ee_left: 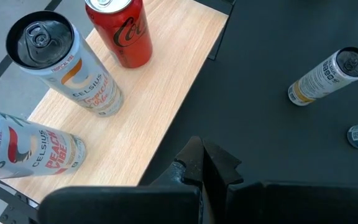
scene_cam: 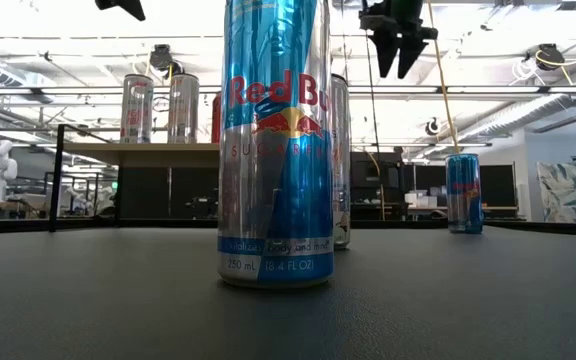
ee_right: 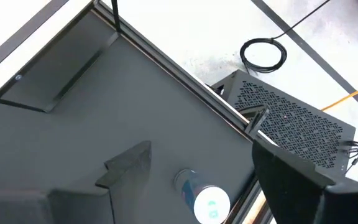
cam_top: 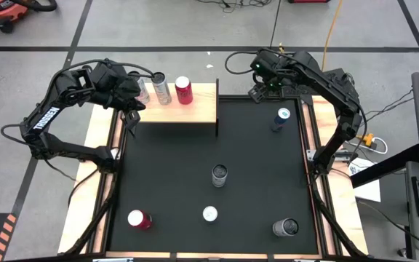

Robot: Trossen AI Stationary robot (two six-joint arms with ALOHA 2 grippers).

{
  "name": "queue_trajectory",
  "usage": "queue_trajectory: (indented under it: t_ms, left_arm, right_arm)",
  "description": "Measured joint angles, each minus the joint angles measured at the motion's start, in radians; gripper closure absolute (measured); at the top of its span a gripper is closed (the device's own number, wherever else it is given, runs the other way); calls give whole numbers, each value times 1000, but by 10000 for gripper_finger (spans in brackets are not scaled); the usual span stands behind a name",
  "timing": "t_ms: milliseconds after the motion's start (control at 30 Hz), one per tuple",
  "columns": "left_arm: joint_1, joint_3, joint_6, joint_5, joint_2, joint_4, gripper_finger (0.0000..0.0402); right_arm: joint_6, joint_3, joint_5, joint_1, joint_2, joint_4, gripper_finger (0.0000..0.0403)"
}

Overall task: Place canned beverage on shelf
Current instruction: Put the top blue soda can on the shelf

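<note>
The shelf [cam_top: 191,110], a light wooden top on thin dark legs, stands at the mat's far left. On it stand a red cola can [ee_left: 122,31] and two white Celsius cans [ee_left: 67,65] [ee_left: 23,146]. My left gripper [ee_left: 202,165] hovers shut above the shelf's near edge, holding nothing. A blue can [cam_top: 281,118] stands upright on the mat at the far right. My right gripper [ee_right: 197,149] hangs open high above it, touching nothing; in the low view, the right gripper [scene_cam: 398,60] is well clear of the blue can [scene_cam: 464,192].
More cans stand on the black mat: a grey one [cam_top: 219,174] in the middle, a red one [cam_top: 138,219], a white-topped Red Bull can [cam_top: 209,214] and a grey one [cam_top: 285,228] along the near edge. Bare wood remains on the shelf's right half.
</note>
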Motion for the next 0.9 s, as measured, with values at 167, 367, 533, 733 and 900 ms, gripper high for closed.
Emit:
queue_trajectory:
  t_ms: [167, 367, 533, 733, 900]
  left_arm:
    - [0, 0, 0, 0, 0, 0, 401]
    - [0, 0, 0, 0, 0, 0, 401]
    - [0, 0, 0, 0, 0, 0, 401]
    - [0, 0, 0, 0, 0, 0, 401]
    - [0, 0, -1, 0, 0, 0, 401]
  right_arm:
    - [-47, 0, -12, 2, 6, -18, 132]
    - [-49, -46, -12, 10, 6, -16, 98]
    - [-30, -75, -13, 9, 5, -28, 83]
    - [45, -133, -40, -13, 0, -46, 83]
    - [92, -193, -116, -63, -8, -48, 83]
